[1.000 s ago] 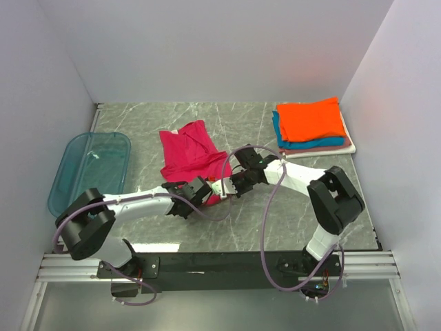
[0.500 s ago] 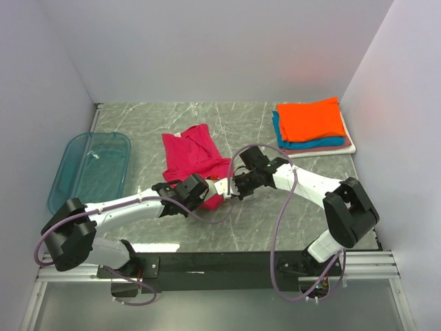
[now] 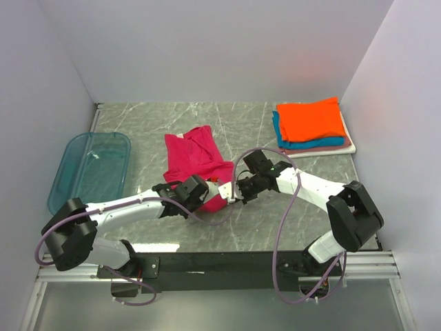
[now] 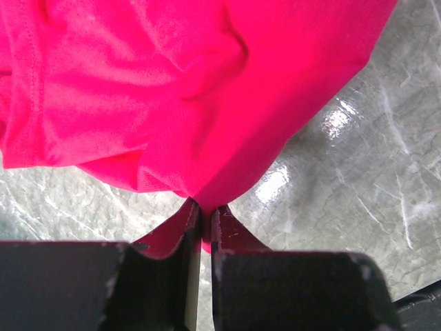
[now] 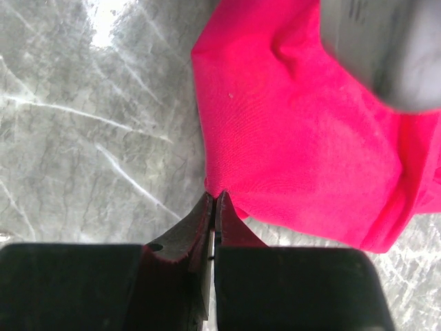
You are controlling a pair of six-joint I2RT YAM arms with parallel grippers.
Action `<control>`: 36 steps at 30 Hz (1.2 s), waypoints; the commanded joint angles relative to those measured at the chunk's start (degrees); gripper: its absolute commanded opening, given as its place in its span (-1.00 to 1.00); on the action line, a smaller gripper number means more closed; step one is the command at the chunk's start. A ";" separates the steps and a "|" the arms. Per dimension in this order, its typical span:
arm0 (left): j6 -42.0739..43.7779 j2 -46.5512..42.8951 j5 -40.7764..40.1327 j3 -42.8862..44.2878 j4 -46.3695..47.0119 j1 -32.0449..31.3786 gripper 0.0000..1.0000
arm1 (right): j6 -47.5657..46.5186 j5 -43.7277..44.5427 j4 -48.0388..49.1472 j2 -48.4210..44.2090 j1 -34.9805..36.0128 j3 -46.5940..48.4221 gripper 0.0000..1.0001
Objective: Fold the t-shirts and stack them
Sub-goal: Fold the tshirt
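A magenta-red t-shirt (image 3: 195,157) lies crumpled mid-table, its near hem drawn toward the arms. My left gripper (image 3: 210,195) is shut on a fold of that hem, and the cloth (image 4: 179,103) bunches up from between the jaw tips (image 4: 204,212). Just to its right, my right gripper (image 3: 233,195) is shut on the shirt's edge (image 5: 289,138), pinched at the tips (image 5: 215,198). Folded t-shirts are stacked at the back right, orange (image 3: 309,118) on top, then teal-blue (image 3: 310,143), with pinkish and white edges below.
A translucent blue plastic tray (image 3: 89,169) sits at the left of the grey marble table (image 3: 296,207). White walls close in the back and both sides. The two wrists are close together near the table's middle front.
Both grippers have risen slightly, keeping their pinch on the hem. The magenta-red shirt has been dragged a little right.
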 commanded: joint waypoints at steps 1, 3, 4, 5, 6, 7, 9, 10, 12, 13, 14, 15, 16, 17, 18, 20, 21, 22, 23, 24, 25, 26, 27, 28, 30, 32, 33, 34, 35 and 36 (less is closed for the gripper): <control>-0.11 -1.36 1.45 -0.15 3.75 0.24 -0.91 | -1.30 -0.17 -2.11 -2.38 -1.14 -1.36 -1.00; -0.11 -0.58 1.37 0.11 3.49 0.24 -0.91 | -0.51 -0.97 -2.20 -2.12 -1.14 -1.10 -1.00; 0.07 0.91 1.10 0.37 3.40 0.24 -0.92 | -0.25 -1.67 -2.03 -2.12 -1.23 -0.49 -1.00; -0.02 1.71 0.58 0.55 3.05 0.24 -0.92 | 0.62 -2.46 -2.03 -1.86 -1.23 -0.14 -1.00; 0.07 2.58 0.23 0.90 2.87 0.24 -0.92 | 0.63 -2.55 -2.46 -1.60 -1.23 0.13 -1.00; 0.07 3.81 -0.04 1.25 2.70 0.24 -0.93 | 0.72 -2.90 -2.29 -1.60 -1.31 0.39 -1.00; -0.11 4.44 -0.39 1.34 2.70 0.24 -0.95 | 0.98 -3.78 -2.46 -1.86 -2.10 0.57 -1.00; -0.11 4.09 -0.39 1.08 3.04 0.24 -0.96 | 0.98 -3.96 -2.64 -1.95 -2.28 0.57 -1.00; -0.11 3.21 -0.22 0.12 3.83 0.33 -0.97 | 0.55 -4.49 -3.25 -2.21 -3.42 0.66 -1.00; 0.07 2.16 -0.13 -0.24 4.01 0.33 -0.97 | 0.46 -4.66 -3.43 -2.30 -3.77 0.57 -1.00; -0.02 1.72 -0.04 -0.59 4.10 0.50 -0.98 | 0.28 -5.01 -3.52 -2.56 -4.12 0.48 -1.00; -0.02 1.19 -0.04 -0.77 4.28 0.50 -0.99 | 0.28 -5.45 -3.35 -2.82 -4.74 0.31 -1.00; -0.02 0.66 0.05 -0.85 4.28 0.59 -0.99 | 0.19 -5.02 -3.43 -2.91 -4.66 0.05 -1.00; -0.11 0.40 0.13 -0.86 4.28 0.76 -0.99 | 0.28 -4.58 -3.35 -2.74 -4.66 0.04 -1.00; -0.11 0.13 0.31 -0.94 4.37 0.85 -0.99 | 0.45 -4.40 -3.26 -2.65 -4.66 -0.04 -1.00; -0.11 -0.74 0.40 -1.03 4.19 1.03 -0.99 | 0.72 -4.40 -3.17 -2.74 -5.09 -0.04 -1.00; -0.02 -1.44 0.57 -1.12 4.19 1.03 -0.99 | 0.98 -4.57 -3.00 -3.09 -5.36 -0.13 -1.00; -0.02 -1.88 0.83 -1.12 4.28 0.94 -0.99 | 1.24 -5.27 -3.08 -3.18 -5.79 -0.13 -1.00; -0.02 -2.32 1.01 -1.38 4.19 1.03 -0.99 | 1.33 -5.54 -3.26 -3.35 -6.06 -0.13 -1.00; 0.24 -3.29 1.36 -1.47 4.19 1.03 -0.99 | 1.33 -5.63 -3.26 -3.53 -6.24 -0.22 -1.00; 0.33 -3.99 1.89 -1.64 4.28 1.03 -0.99 | 1.42 -5.54 -3.34 -3.62 -6.32 -0.31 -1.00; 0.42 -4.61 2.07 -1.91 4.28 1.03 -0.99 | 1.51 -5.37 -3.17 -3.88 -6.41 -0.57 -1.00; 0.51 -6.01 2.33 -1.91 4.19 1.03 -0.99 | 1.60 -5.45 -3.08 -4.05 -6.50 -1.01 -1.00; 0.60 -6.63 2.85 -2.00 3.93 1.03 -0.99 | 1.69 -5.37 -3.17 -4.23 -6.59 -1.10 -1.00; 0.86 -8.82 4.00 -2.00 3.05 0.94 -0.99 | 1.69 -5.63 -3.52 -5.02 -7.11 -1.62 -1.00; 0.77 -10.14 6.18 -1.65 1.74 0.85 -0.99 | 1.60 -5.81 -4.04 -6.33 -7.64 -2.15 -1.00; 0.69 -11.11 6.89 -1.47 0.95 0.85 -0.99 | 1.60 -5.89 -4.31 -6.95 -7.82 -2.76 -1.00; 0.77 -11.38 7.77 -1.30 0.42 0.68 -0.99 | 1.51 -5.98 -4.49 -7.39 -7.91 -3.03 -1.00; 1.12 -11.90 8.65 -1.21 -0.02 0.24 -0.99 | 1.42 -5.98 -5.10 -8.61 -7.99 -3.38 -1.00; 1.47 -12.69 10.49 -0.95 -0.55 -0.28 -0.99 | 1.42 -6.16 -5.45 -9.24 -7.99 -4.17 -1.00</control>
